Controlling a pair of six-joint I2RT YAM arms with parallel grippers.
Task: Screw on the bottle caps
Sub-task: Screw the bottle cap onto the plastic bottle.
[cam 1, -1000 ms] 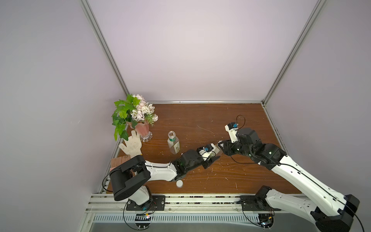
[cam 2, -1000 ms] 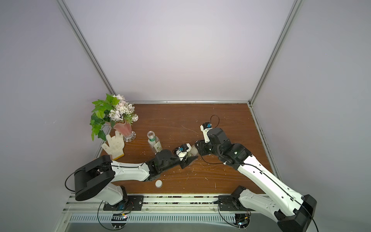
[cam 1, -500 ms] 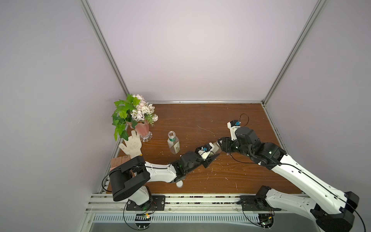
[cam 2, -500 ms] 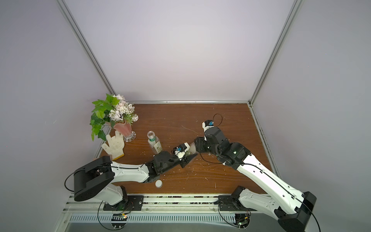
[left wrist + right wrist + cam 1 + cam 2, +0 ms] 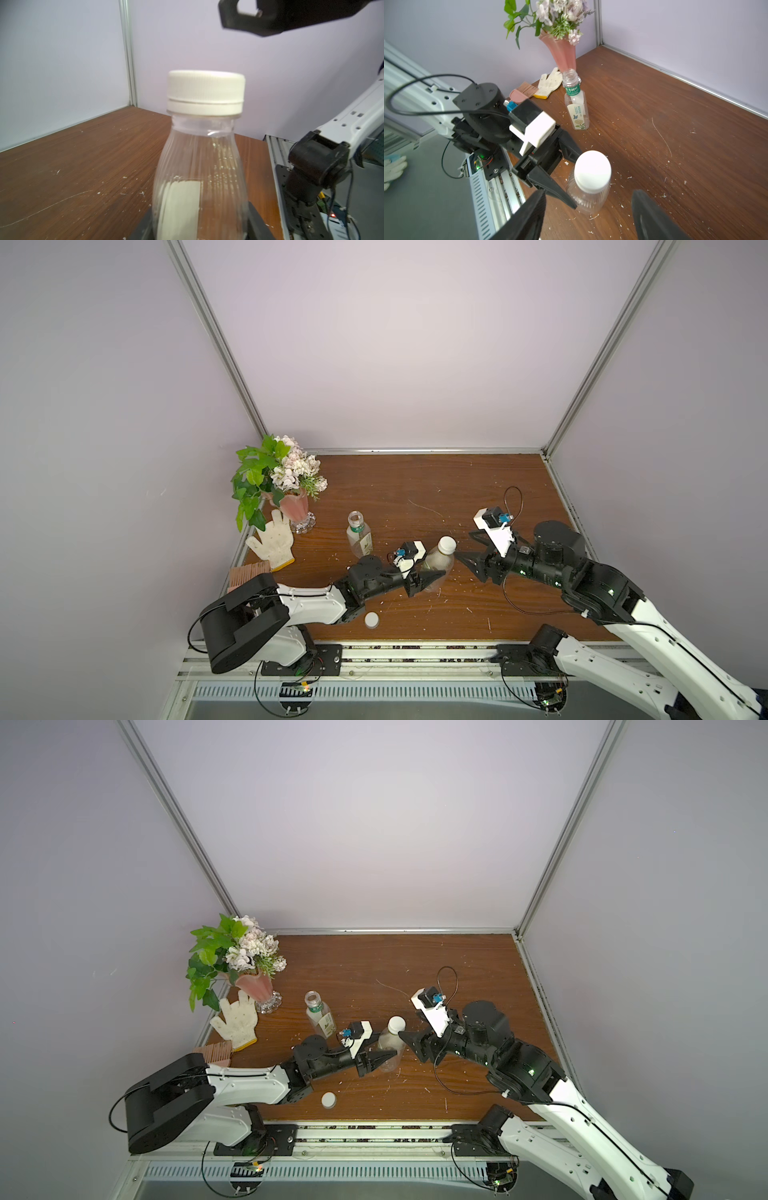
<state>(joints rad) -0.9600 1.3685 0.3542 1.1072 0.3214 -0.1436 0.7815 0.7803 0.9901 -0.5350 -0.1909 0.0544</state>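
Observation:
My left gripper (image 5: 428, 578) is shut on the lower body of the plain clear bottle (image 5: 436, 568), which is held upright above the wooden table. A white bottle cap (image 5: 447, 544) sits on this bottle's neck, and the left wrist view shows the cap (image 5: 205, 91) down against the neck ring. My right gripper (image 5: 467, 547) is open just right of the cap, touching nothing; in its wrist view the fingers (image 5: 529, 218) stand wide apart short of the cap (image 5: 592, 170). The green-labelled bottle (image 5: 359, 535) stands uncapped further left. A second cap (image 5: 371, 619) lies loose near the front edge.
A pink vase of flowers (image 5: 295, 506), a white glove (image 5: 274, 539) and a pink comb (image 5: 249, 574) sit along the left wall. White crumbs are scattered over the table (image 5: 415, 489). Grey walls close in the back and both sides.
My right gripper has opened, let go of the cap and moved up. The cap stays on the plain bottle. The left gripper has kept its hold.

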